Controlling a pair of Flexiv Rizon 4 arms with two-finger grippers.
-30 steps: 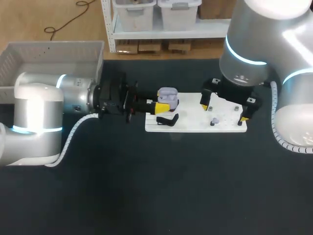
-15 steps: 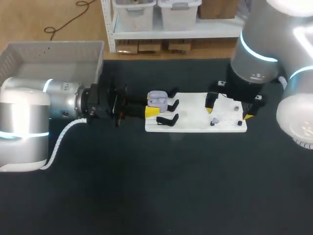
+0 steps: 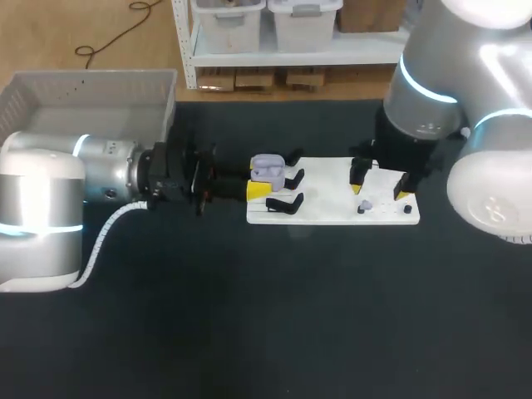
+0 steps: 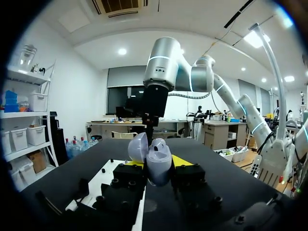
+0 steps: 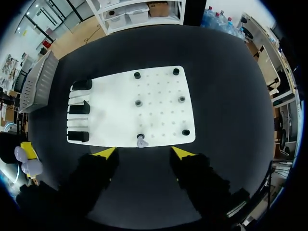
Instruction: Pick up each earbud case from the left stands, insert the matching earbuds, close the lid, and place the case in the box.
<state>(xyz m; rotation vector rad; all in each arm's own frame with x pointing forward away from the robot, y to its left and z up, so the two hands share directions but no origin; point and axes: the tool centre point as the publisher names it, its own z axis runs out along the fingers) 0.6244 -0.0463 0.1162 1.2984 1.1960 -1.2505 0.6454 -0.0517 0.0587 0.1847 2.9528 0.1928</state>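
Note:
My left gripper [image 3: 259,188] is shut on a lavender earbud case [image 3: 266,168], held level over the left end of the white board [image 3: 332,214]. In the left wrist view the case [image 4: 159,163] sits between the yellow tips of that gripper [image 4: 159,169] with its lid [image 4: 138,147] swung open. My right gripper [image 3: 379,188] hangs open over the board's right half. A small lavender earbud [image 5: 141,142] lies at the board's near edge, just ahead of the gap between the right gripper's [image 5: 143,153] fingers, which do not touch it. The same earbud [image 3: 366,204] shows in the head view.
Black stands [image 3: 288,202] line the board's left end, three of them in the right wrist view [image 5: 79,107]. Several short black pegs [image 5: 138,103] dot the board [image 5: 159,91]. A grey bin [image 3: 83,91] stands at the table's far left corner.
My left arm drew back to the left with the case, then held still. My right gripper shifted a little left over the board, and its fingers have come closer together.

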